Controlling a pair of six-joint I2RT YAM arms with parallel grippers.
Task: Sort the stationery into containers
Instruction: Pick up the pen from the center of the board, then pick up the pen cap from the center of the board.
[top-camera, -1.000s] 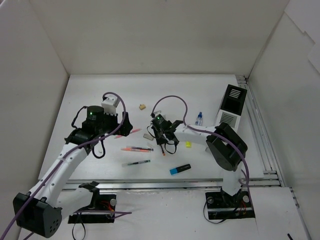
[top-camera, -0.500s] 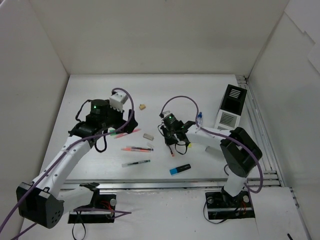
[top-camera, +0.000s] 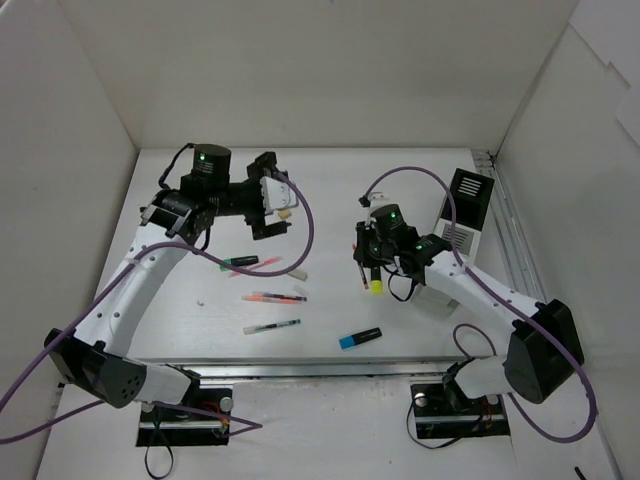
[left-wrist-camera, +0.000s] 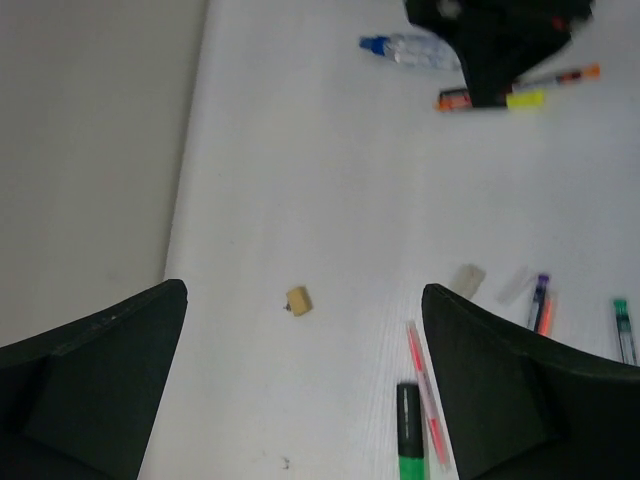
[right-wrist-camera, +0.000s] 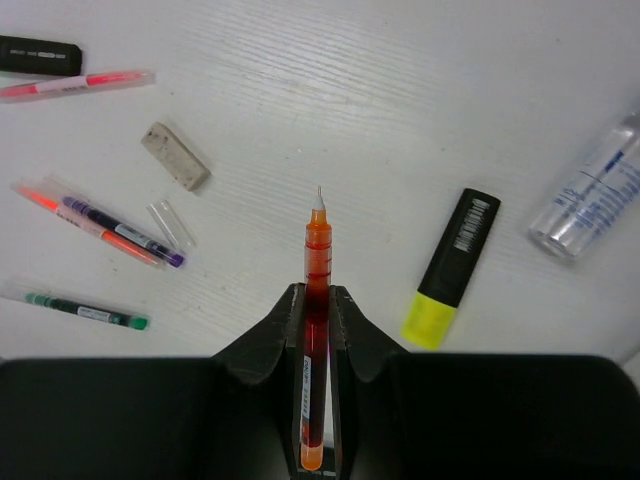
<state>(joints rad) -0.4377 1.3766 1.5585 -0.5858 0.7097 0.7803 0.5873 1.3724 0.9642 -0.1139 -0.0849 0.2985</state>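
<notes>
My right gripper (top-camera: 368, 262) is shut on an orange pen (right-wrist-camera: 316, 270) and holds it above the table, tip pointing away from the wrist. Below it lie a yellow highlighter (right-wrist-camera: 450, 270), a clear glue bottle (right-wrist-camera: 590, 195) and a white eraser (right-wrist-camera: 175, 155). My left gripper (top-camera: 270, 198) is open and empty, hovering over a tan eraser (left-wrist-camera: 298, 300). A green highlighter (left-wrist-camera: 410, 430) and a pink pen (left-wrist-camera: 425, 395) lie near its right finger. The organizer (top-camera: 462, 210), black at the far end and white nearer, stands at the right.
Loose pens (top-camera: 272, 297) and a dark pen (top-camera: 272, 326) lie mid-table, with a blue highlighter (top-camera: 360, 339) near the front edge. White walls close in the left, back and right. A metal rail (top-camera: 350, 365) runs along the front.
My right gripper has risen with the orange pen and moved right toward the organizer. My left gripper has swung toward the far side, to over the tan eraser.
</notes>
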